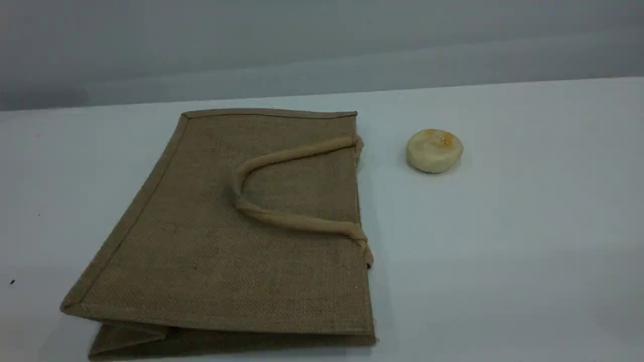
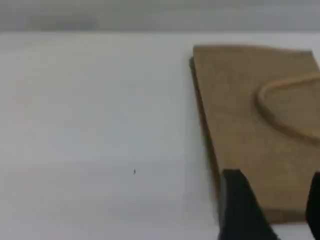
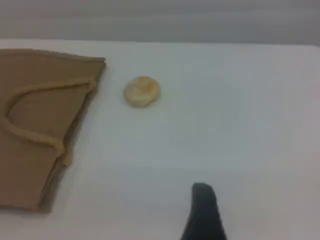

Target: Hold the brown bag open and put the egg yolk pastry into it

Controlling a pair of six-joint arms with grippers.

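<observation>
The brown bag [image 1: 226, 236] lies flat on the white table, its mouth edge facing right. One beige loop handle [image 1: 282, 218] is folded back over its top face. The egg yolk pastry [image 1: 434, 150] sits on the table just right of the bag's far corner, apart from it. Neither arm shows in the scene view. In the left wrist view my left gripper [image 2: 277, 202] is open, its dark fingers apart above the near edge of the bag [image 2: 240, 110]. In the right wrist view one dark fingertip [image 3: 202, 207] shows, well short of the pastry [image 3: 142, 91] and right of the bag [image 3: 35, 130]. It holds nothing.
The white table [image 1: 528, 241] stretches bare to the right of the bag and in front of the pastry. A grey wall [image 1: 322, 45] runs behind the table's far edge. A tiny dark speck [image 1: 12, 282] lies near the left edge.
</observation>
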